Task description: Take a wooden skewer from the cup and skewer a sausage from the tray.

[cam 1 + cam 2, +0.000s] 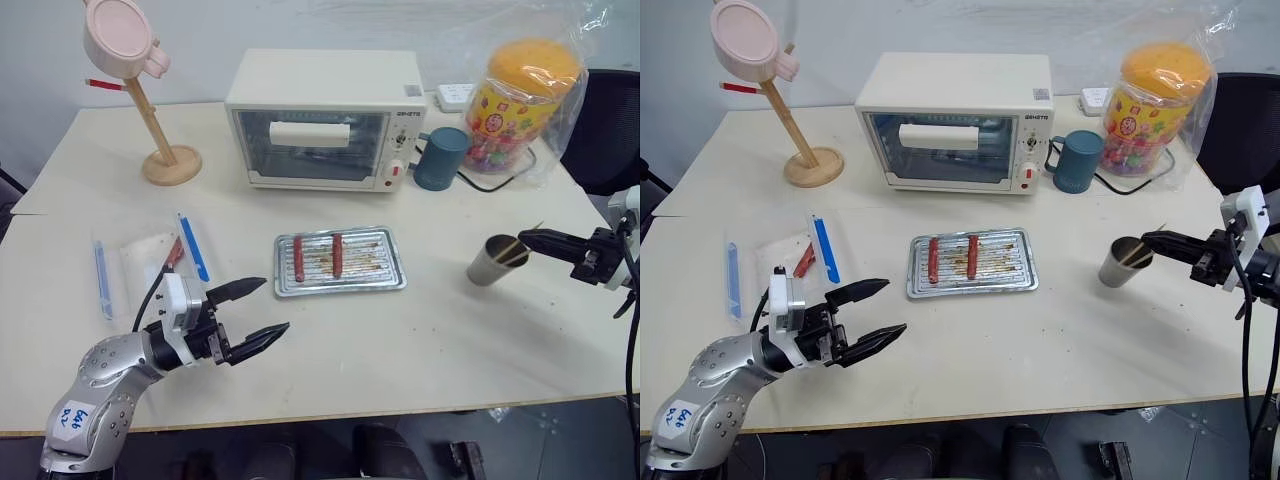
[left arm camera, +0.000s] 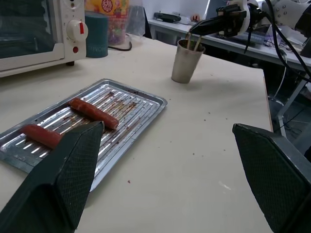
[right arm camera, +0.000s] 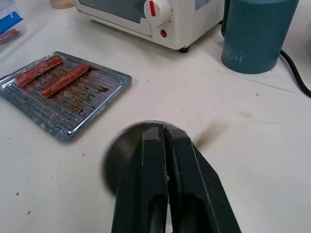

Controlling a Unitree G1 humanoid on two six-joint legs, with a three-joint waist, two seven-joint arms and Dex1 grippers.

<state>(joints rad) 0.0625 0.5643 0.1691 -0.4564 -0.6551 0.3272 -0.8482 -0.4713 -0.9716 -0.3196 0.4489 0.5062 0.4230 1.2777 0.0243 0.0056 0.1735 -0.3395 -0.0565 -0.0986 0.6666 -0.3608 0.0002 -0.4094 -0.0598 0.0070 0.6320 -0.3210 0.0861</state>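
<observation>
Left eye view: at right of frame the right end effector (image 1: 530, 240) is seen pinched shut on a wooden skewer (image 1: 512, 250) inside the cup (image 1: 492, 261), not yet lifted out, while the left end effector (image 1: 255, 312) is held wide open and empty at lower left, and both sausages (image 1: 337, 255) are left unpierced on the tray (image 1: 385, 275) at centre.

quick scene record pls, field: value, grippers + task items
left gripper: open, holding nothing, above the table near the tray's front left corner
right gripper: shut at the cup's mouth, on the top of a skewer
cup: upright, to the right of the tray
skewer: leaning in the cup, its top between the right gripper's fingers
tray: middle of table, in front of the toaster oven
sausages: two, side by side on the tray's left half
mug: beside the oven's right end
</observation>
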